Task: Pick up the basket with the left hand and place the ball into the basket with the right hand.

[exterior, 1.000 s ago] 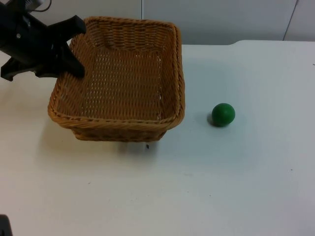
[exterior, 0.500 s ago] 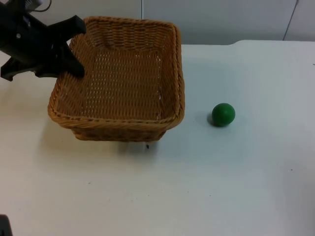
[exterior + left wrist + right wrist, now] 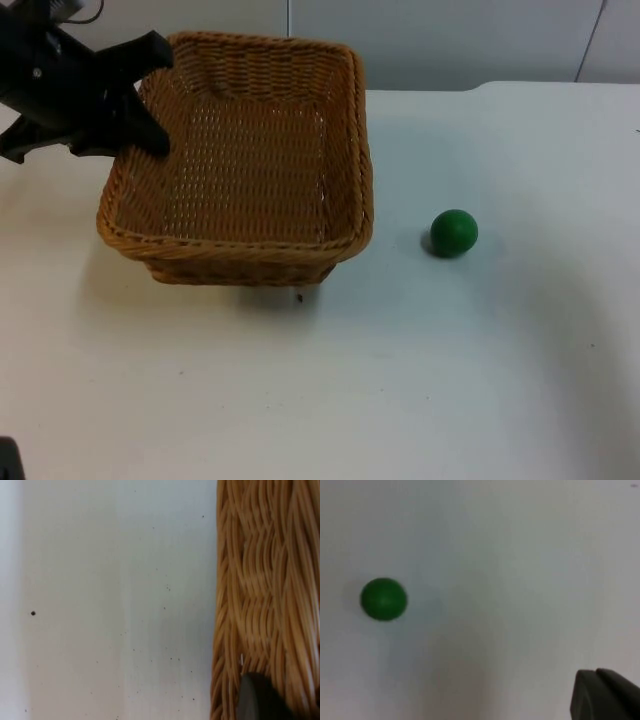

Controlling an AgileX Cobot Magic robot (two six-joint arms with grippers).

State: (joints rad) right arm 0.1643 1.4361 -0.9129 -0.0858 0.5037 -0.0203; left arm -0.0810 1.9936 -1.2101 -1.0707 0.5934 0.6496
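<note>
A brown wicker basket point(image 3: 245, 165) is at the table's back left, its shadow showing under its near edge. My left gripper point(image 3: 138, 98) reaches in from the left and is shut on the basket's left rim. In the left wrist view a black fingertip point(image 3: 260, 700) presses against the woven rim point(image 3: 265, 590). A green ball point(image 3: 453, 232) lies on the white table to the right of the basket, apart from it. The right wrist view looks down on the ball point(image 3: 383, 598) from above, with one black fingertip point(image 3: 605, 695) of my right gripper well off to its side.
The white table top point(image 3: 400, 380) stretches in front of the basket and around the ball. The grey partition wall point(image 3: 450, 40) closes off the table's back edge just behind the basket.
The basket has stayed where it was with my left gripper on its rim. The ball has stayed in place.
</note>
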